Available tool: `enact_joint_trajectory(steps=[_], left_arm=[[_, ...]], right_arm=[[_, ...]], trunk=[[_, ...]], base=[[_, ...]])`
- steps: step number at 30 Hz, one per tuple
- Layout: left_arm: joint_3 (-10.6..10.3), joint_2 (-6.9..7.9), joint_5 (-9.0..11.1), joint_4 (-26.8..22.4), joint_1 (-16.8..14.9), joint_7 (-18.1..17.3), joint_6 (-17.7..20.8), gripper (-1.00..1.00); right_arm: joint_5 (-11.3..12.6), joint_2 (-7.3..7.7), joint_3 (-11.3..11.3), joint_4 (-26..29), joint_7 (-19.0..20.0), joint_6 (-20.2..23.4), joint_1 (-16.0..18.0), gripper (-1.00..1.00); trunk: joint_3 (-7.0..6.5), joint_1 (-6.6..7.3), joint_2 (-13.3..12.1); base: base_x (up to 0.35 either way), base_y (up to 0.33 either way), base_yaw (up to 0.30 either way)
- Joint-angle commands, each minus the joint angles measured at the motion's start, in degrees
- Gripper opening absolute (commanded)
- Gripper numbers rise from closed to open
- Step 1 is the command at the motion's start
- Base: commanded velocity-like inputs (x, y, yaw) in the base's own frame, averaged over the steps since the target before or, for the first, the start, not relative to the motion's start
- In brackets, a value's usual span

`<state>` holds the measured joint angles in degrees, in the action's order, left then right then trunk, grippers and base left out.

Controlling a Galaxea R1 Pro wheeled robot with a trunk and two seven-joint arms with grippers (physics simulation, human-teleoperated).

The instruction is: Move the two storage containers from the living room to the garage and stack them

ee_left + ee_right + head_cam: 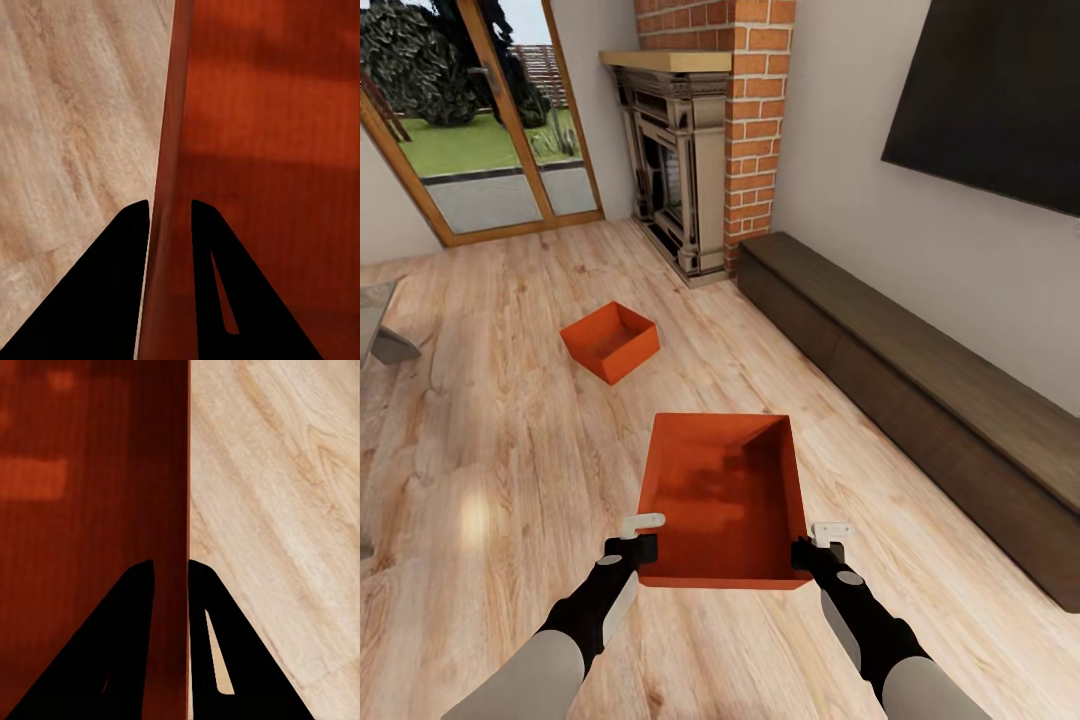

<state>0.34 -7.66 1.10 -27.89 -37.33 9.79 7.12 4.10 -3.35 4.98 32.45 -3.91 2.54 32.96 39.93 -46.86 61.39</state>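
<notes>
Orange-red bin (725, 500) hangs over the wood floor (490, 480), long axis pointing away; left fingers (135, 247) and right fingers (142, 607) clamp its opposite side walls. Second bin (610, 342) sits ahead-left.

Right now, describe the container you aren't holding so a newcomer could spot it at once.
Start at the brick fireplace and come toward the camera onto the wood floor. The free container sits there alone, turned cornerwise. Unlike its twin, the held container, no gripper touches it.
</notes>
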Motion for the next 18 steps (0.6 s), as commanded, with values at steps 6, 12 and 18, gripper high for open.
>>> enact_joint_trajectory(steps=[6, 12, 18], left_arm=[[0.54, 0.01, -0.83, -0.21, -0.02, 1.55, 0.44, -1.00], [0.54, 0.06, -0.83, -0.23, -0.02, 1.55, 0.44, -1.00], [0.54, 0.05, -0.83, -0.23, -0.02, 1.55, 0.44, -1.00]], right_arm=[[0.11, 0.10, -0.03, 0.07, -1.28, 0.27, 0.03, -1.00], [0.11, 0.10, -0.03, 0.07, -1.28, 0.27, 0.02, -1.00], [0.11, 0.10, -0.05, 0.07, -1.28, 0.27, 0.00, -1.00]], trunk=[[-0.50, 0.00, 0.03], [-1.05, 0.00, 0.03], [-1.59, 0.00, 0.03]], base=[[0.000, 0.000, 0.000], [0.000, 0.000, 0.000], [0.000, 0.000, 0.000]])
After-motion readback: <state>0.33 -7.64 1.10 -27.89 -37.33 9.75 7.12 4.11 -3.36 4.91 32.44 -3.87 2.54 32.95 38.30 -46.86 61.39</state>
